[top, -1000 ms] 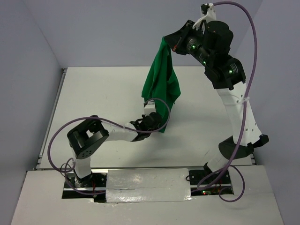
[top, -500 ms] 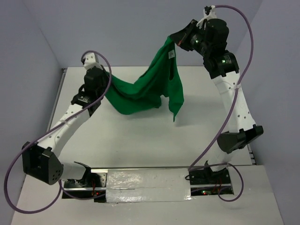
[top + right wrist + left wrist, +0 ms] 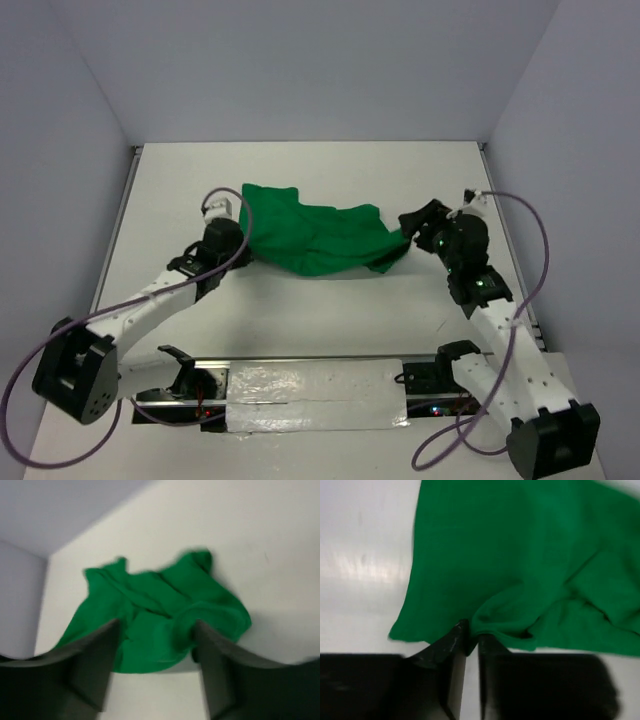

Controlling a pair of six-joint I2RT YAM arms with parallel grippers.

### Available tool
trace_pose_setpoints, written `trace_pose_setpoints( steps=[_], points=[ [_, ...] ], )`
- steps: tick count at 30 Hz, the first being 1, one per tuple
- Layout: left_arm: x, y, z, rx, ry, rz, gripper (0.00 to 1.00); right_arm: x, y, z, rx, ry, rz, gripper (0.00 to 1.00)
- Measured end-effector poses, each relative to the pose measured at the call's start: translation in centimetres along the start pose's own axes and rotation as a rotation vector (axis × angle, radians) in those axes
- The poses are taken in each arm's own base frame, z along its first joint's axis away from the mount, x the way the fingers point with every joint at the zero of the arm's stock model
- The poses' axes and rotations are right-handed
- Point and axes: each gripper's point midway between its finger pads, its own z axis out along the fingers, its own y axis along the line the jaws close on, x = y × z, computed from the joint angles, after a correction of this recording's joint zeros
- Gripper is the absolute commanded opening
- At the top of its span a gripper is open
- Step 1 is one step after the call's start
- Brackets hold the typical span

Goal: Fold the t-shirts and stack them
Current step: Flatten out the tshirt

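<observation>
Left gripper (image 3: 468,639): jaws clamped on shirt's left edge | shirt (image 3: 320,235): crumpled, lying on surface (image 3: 300,300) mid-table, between both grippers | right gripper (image 3: 406,228): jaws spread wide at shirt's right end.

Soft, even light keeps the overhead view bright and sharp, with a faint shadow along the near edge of the t-shirt (image 3: 310,235), while the left wrist view is slightly soft with pale glare on the table (image 3: 360,565), and the right wrist view is blurred throughout.
</observation>
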Motion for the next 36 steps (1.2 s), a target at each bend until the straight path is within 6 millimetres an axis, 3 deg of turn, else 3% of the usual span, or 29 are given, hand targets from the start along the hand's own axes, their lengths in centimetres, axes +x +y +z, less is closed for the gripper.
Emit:
trace_pose_setpoints(
  steps=[1,2,4,6,9,11,13,15,18,20,23,25,27,31,34,36],
  points=[
    [3.2,1.0,0.5,-0.036,0.092,-0.004,0.46,2.4,-2.6,0.5,0.078,0.052,0.019,0.81],
    [5.7,1.9,0.6,-0.076,0.174,-0.009,0.77,4.4,-4.8,0.9,0.149,0.106,0.027,0.82],
    [8.4,3.3,0.7,-0.152,0.271,-0.032,0.87,7.9,-8.4,1.0,0.290,0.214,0.060,0.84],
    [8.7,3.6,0.5,-0.203,0.316,-0.036,0.93,8.5,-9.4,1.0,0.352,0.251,0.078,0.84],
    [4.8,1.8,0.6,-0.217,0.261,-0.073,0.89,5.6,-6.9,1.9,0.313,0.207,0.089,0.81],
    [1.0,0.5,0.5,-0.211,0.192,-0.130,0.85,2.7,-2.9,2.4,0.217,0.152,0.067,0.81],
    [-2.0,0.9,0.6,-0.229,0.138,-0.211,0.82,1.4,2.3,2.8,0.101,0.145,0.007,0.81],
    [-3.3,3.3,1.0,-0.288,0.114,-0.306,0.80,2.3,7.7,3.1,-0.016,0.186,-0.069,0.81],
    [-0.3,7.6,1.3,-0.382,0.181,-0.393,0.79,6.9,11.9,4.3,-0.090,0.302,-0.171,0.78],
    [3.6,9.1,0.9,-0.424,0.286,-0.421,0.79,11.3,11.5,5.7,-0.066,0.402,-0.225,0.77],
    [8.4,9.4,0.4,-0.438,0.430,-0.461,0.79,17.9,7.8,7.3,0.051,0.563,-0.305,0.76],
    [10.4,9.3,0.4,-0.435,0.485,-0.496,0.79,21.0,5.3,7.8,0.126,0.640,-0.357,0.76],
    [9.8,8.3,1.3,-0.385,0.467,-0.528,0.79,23.5,3.5,7.8,0.182,0.704,-0.407,0.76],
    [8.9,6.6,3.5,-0.307,0.453,-0.575,0.74,26.0,3.2,8.8,0.209,0.746,-0.449,0.76],
    [8.4,5.7,5.1,-0.272,0.441,-0.600,0.54,26.3,3.8,10.1,0.215,0.733,-0.456,0.75],
    [8.3,5.5,5.8,-0.262,0.440,-0.610,0.47,26.3,4.2,11.0,0.221,0.715,-0.459,0.73]
  ],
)
